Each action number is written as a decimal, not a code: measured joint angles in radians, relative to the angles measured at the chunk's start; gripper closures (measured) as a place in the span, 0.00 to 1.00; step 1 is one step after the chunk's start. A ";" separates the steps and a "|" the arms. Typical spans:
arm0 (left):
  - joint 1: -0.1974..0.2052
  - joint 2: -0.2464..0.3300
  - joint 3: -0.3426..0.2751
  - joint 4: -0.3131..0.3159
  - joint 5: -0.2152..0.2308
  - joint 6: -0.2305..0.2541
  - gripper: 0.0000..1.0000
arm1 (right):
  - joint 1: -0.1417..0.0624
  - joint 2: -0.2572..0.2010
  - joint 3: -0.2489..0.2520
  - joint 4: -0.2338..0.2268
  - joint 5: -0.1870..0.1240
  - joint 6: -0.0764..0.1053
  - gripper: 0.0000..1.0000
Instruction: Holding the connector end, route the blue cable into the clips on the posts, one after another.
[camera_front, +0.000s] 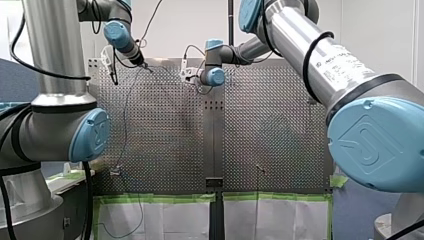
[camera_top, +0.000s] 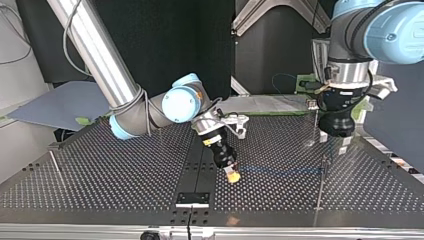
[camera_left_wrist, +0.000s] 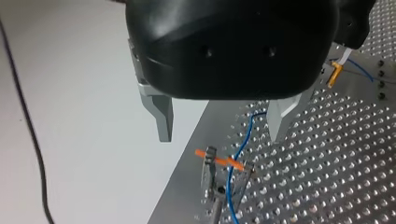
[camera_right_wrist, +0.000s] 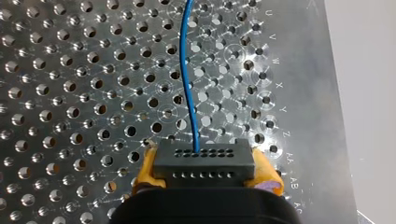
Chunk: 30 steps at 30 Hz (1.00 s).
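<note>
Perforated tabletop (camera_right_wrist: 70, 93); limp blue cable (camera_right_wrist: 187, 84), best gripped at its rigid connector (camera_right_wrist: 204, 163), which my right claw (camera_right_wrist: 205, 171) pinches; my left claw (camera_left_wrist: 219, 126) gapes empty.

Edge letters: U, V, W, X, Y, Z, AA, AB, stamped in 1 column on the perforated table (camera_right_wrist: 306, 93).
Column's place: just to the side of the connector (camera_right_wrist: 204, 163), from well ahead of it back to level with it.
After AB: 1 further mark, cut off, readable as AC.
Tube label: dark print on my right arm (camera_front: 340, 62), too small to read.
Joint cap (camera_front: 370, 145): embossed logo, no letters legible.
</note>
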 joint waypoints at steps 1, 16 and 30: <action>-0.003 -0.001 0.000 0.002 0.001 0.005 0.00 | 0.000 0.000 0.000 0.001 0.000 0.000 1.00; -0.035 -0.026 0.000 0.002 -0.033 0.037 0.00 | -0.001 0.000 0.000 0.005 0.000 0.000 1.00; -0.038 -0.033 0.000 0.005 -0.052 0.044 0.00 | -0.005 0.001 0.000 0.005 0.000 0.003 1.00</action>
